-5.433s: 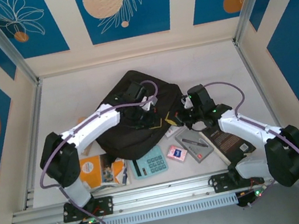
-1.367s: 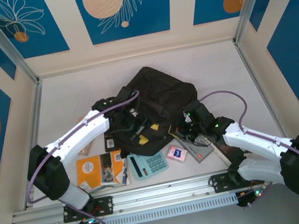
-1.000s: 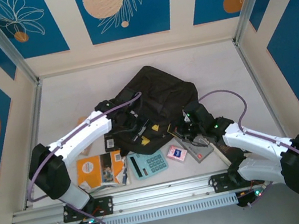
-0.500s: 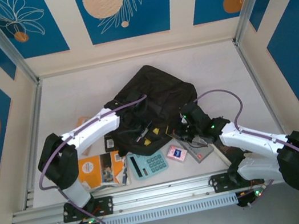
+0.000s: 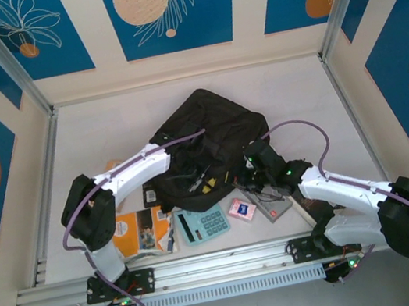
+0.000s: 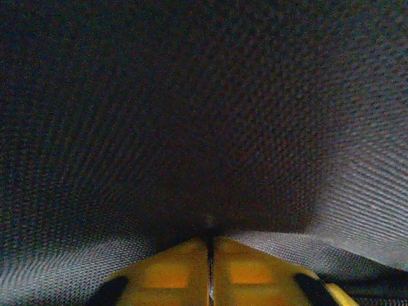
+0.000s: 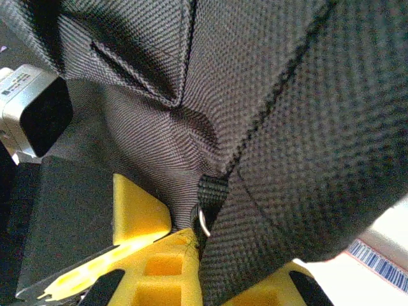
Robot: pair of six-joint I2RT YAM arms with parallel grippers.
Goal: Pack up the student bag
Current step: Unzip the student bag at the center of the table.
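Observation:
The student bag [image 5: 216, 131], a large black fabric backpack, lies in the middle of the table with its opening towards the arms. My left gripper [image 5: 207, 185] is pushed into that opening. In the left wrist view its yellow fingers [image 6: 172, 274] are pressed together, shut, with dark woven fabric [image 6: 204, 115] all round them. My right gripper [image 5: 251, 183] is at the bag's near right edge. It is shut [image 7: 204, 245] on a fold of the bag's fabric [image 7: 287, 127], beside a black webbing loop with a small metal ring [image 7: 203, 222].
A teal calculator [image 5: 203, 223], an orange booklet [image 5: 134, 233], a small pink card [image 5: 241, 209] and a grey case [image 5: 275, 206] lie along the near edge in front of the bag. A flat dark book [image 5: 313, 196] lies partly under my right arm. Cream walls close the table in.
The left gripper has gone from open to shut. That arm has pushed further into the bag's opening. The right gripper keeps its hold on the bag's edge.

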